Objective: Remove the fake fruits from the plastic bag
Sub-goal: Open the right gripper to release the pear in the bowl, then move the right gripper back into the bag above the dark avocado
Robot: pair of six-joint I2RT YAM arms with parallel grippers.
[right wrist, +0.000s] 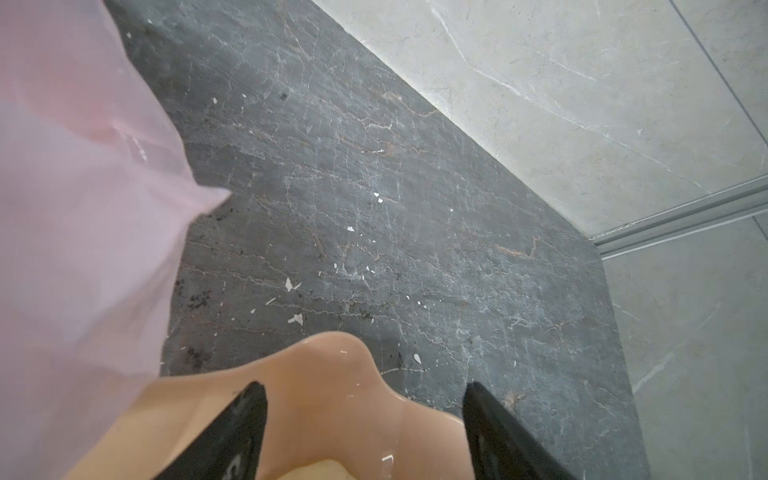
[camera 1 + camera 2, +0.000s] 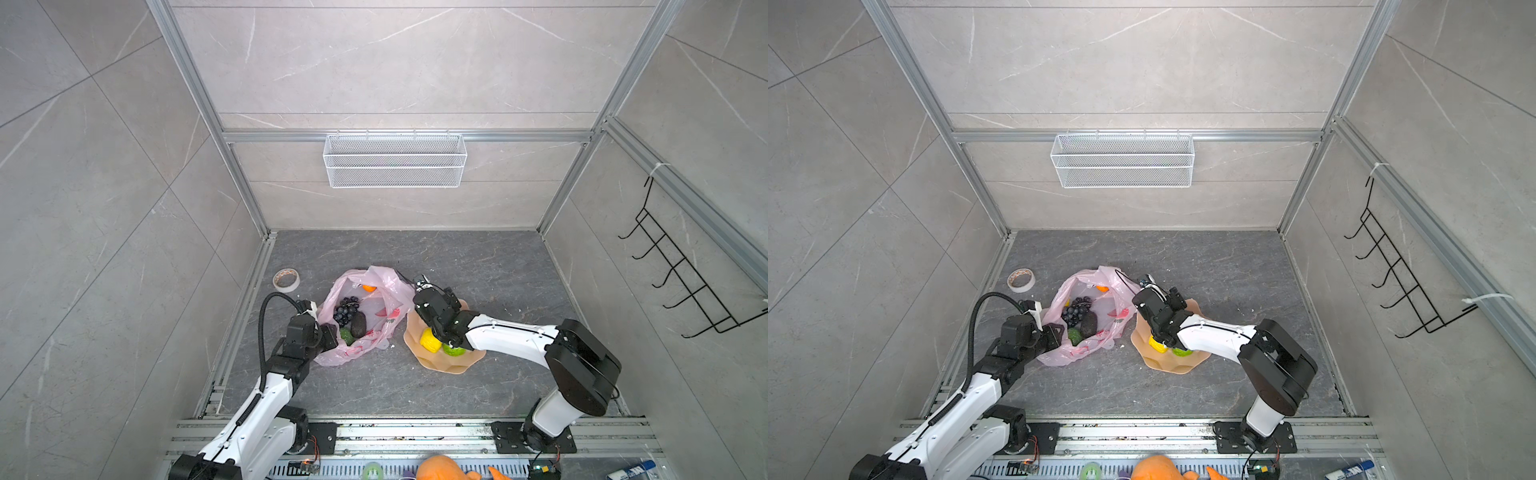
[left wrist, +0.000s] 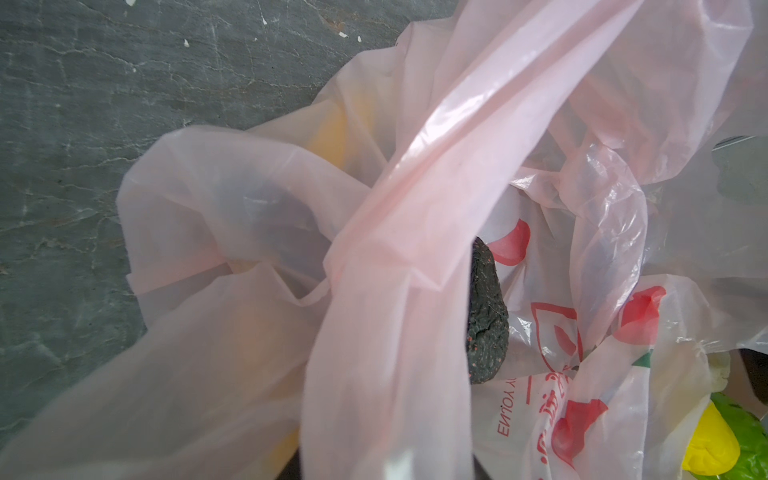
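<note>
a: where's the plastic bag now?
b: it's lying on the dark table with its mouth gaping upward, just beside the peach plate, on the plate's left in both top views
a: and the fruit?
b: at least three are out. the lemon and the bumpy green fruit sit side by side on the plate, partly under the right arm, with a pale yellowish piece under the right gripper. inside the bag i can see the grape bunch, the avocado touching it on the near side, a green piece tucked against the avocado, and an orange piece at the far end of the mouth
a: what about the left gripper?
b: it's at the bag's near left rim. its fingers are hidden, but in the left wrist view a band of pink film runs taut toward the camera, so it looks pinched nearly closed on the bag
a: and the right gripper?
b: in the right wrist view its two black fingers stand well apart above the plate's far edge, with nothing between them
</note>
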